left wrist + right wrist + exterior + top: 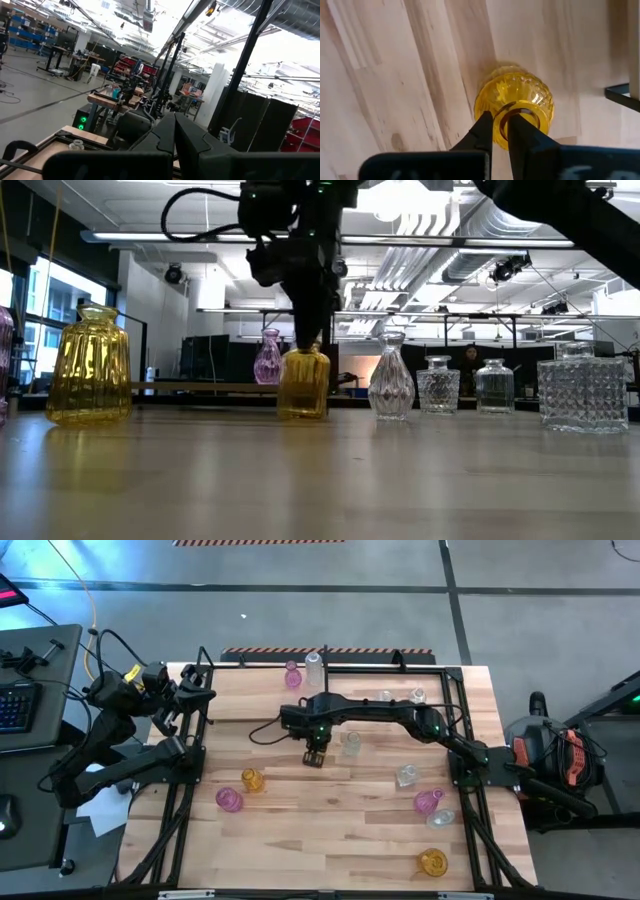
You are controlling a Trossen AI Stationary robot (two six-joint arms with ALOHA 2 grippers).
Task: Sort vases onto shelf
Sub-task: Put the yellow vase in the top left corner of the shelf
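Twelve vases (406, 776) stand on the bench (330, 840), counted from above: three amber, three pink and six clear. Farthest from the shelf (390, 668), at the bench's front edge, sits one amber vase with a clear and a pink one just behind it. A pink and an amber pair stand out to the side, well apart from the shelf. Closer to the shelf are two clear vases in the open, and between them and that pair is the held amber vase (514, 102), which from above is almost wholly hidden under the right hand (501, 131). That hand points straight down over the vase, its fingers nearly together and pinching the rim, one finger inside the mouth and the other outside against the neck. The vase's base rests on the bench, well short of the shelf. Two small clear vases stand on the bench beside the shelf board, and a pink and a tall clear one are at its end. The left hand (174, 120) waits high over the bench's side, fingers pressed together and holding nothing.
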